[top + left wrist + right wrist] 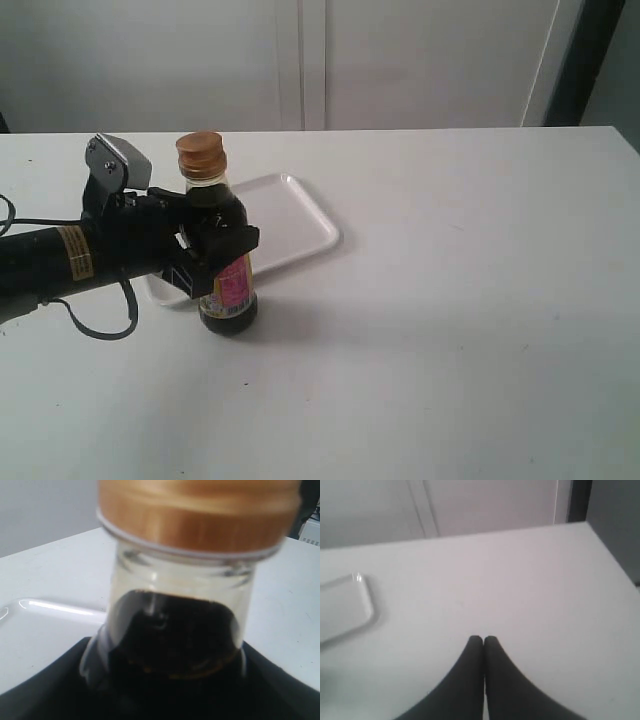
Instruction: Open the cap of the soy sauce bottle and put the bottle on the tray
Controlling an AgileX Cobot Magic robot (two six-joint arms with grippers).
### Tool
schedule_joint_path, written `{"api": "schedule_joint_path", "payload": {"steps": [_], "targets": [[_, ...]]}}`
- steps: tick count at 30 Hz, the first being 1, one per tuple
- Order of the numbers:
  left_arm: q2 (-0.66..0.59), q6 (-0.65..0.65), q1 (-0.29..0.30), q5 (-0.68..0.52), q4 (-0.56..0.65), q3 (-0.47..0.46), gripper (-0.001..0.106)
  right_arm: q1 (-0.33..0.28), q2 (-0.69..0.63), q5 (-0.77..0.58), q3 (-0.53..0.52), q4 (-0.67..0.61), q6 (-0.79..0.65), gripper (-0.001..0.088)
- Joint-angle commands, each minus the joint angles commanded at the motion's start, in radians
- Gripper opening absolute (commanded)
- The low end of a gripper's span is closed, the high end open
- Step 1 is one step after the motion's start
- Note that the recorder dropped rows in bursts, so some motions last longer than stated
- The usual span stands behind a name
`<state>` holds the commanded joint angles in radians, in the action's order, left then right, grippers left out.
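Note:
The soy sauce bottle [228,285] stands upright on the white table, just in front of the tray [290,225]. Its copper-orange cap [201,155] is down on the neck. My left gripper [215,245] is shut on the bottle's dark body, reaching in from the left. In the left wrist view the bottle [170,645] fills the picture, with the cap [195,515] close above and the black fingers [45,685] around the body. My right gripper [483,640] is shut on nothing above bare table, out of the exterior view. A corner of the tray [350,605] shows in the right wrist view.
The white table [450,330] runs to a back edge against white cabinet panels [300,60]. A black cable [95,325] loops under the left arm on the table. The table's far right edge [615,565] drops off beside a dark strip.

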<state>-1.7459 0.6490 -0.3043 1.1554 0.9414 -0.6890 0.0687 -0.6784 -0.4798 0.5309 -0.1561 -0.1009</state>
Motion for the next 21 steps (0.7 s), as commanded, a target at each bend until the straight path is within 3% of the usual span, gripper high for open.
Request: {"api": "schedule_joint_path", "payload": {"steps": [8, 11, 21], "targets": [[0.000, 0.000, 0.000, 0.000, 0.000, 0.000, 0.000, 0.000, -0.164, -0.180, 0.070, -0.686, -0.660, 0.0000], [0.000, -0.003, 0.000, 0.000, 0.002, 0.000, 0.000, 0.000, -0.235, -0.277, 0.095, -0.882, -0.855, 0.0000], [0.000, -0.022, 0.000, 0.000, 0.009, 0.000, 0.000, 0.010, -0.435, -0.511, 0.200, -1.202, -1.125, 0.0000]]}}
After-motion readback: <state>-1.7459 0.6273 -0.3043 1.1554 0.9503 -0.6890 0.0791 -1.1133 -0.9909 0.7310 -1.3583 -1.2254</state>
